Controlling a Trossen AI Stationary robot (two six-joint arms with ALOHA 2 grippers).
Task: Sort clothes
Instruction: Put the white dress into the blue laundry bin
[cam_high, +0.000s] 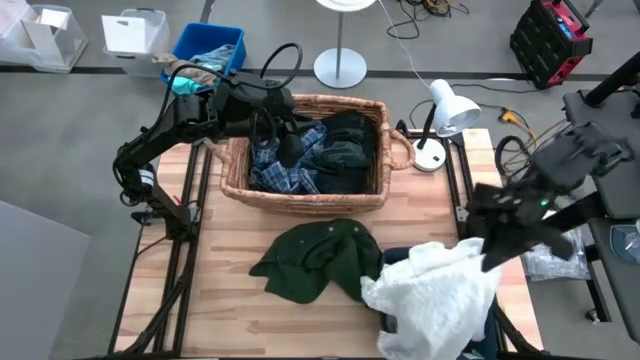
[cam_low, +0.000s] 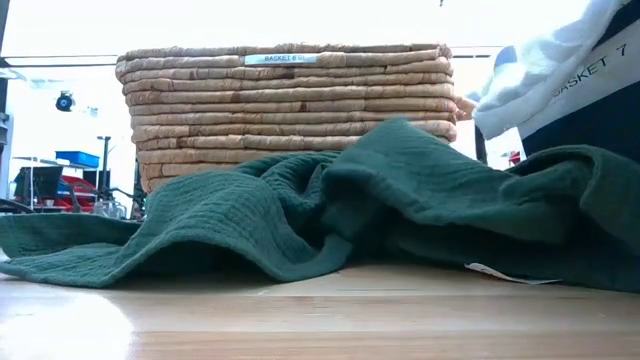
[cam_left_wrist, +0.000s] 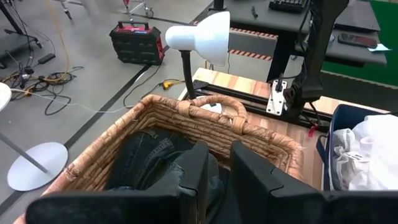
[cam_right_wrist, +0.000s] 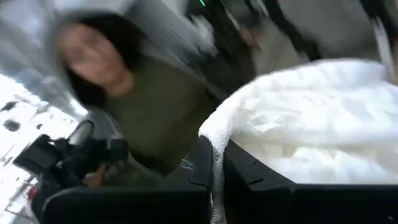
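Crumpling under the right end effector (cam_right_wrist: 214, 171), pinched white garment (cam_high: 440, 285), puffy.

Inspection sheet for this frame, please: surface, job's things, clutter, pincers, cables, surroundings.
Surface: wooden table.
Job's things: green garment loose on the table; plaid garment and dark clothes in the wicker basket; white garment over a navy bin.
Clutter: white lamp.
Pincers: left pincer over the wicker basket, nearly shut, empty; right pincer shut on the white garment.
Cables: floor cables.
Surroundings: person, blue bin.
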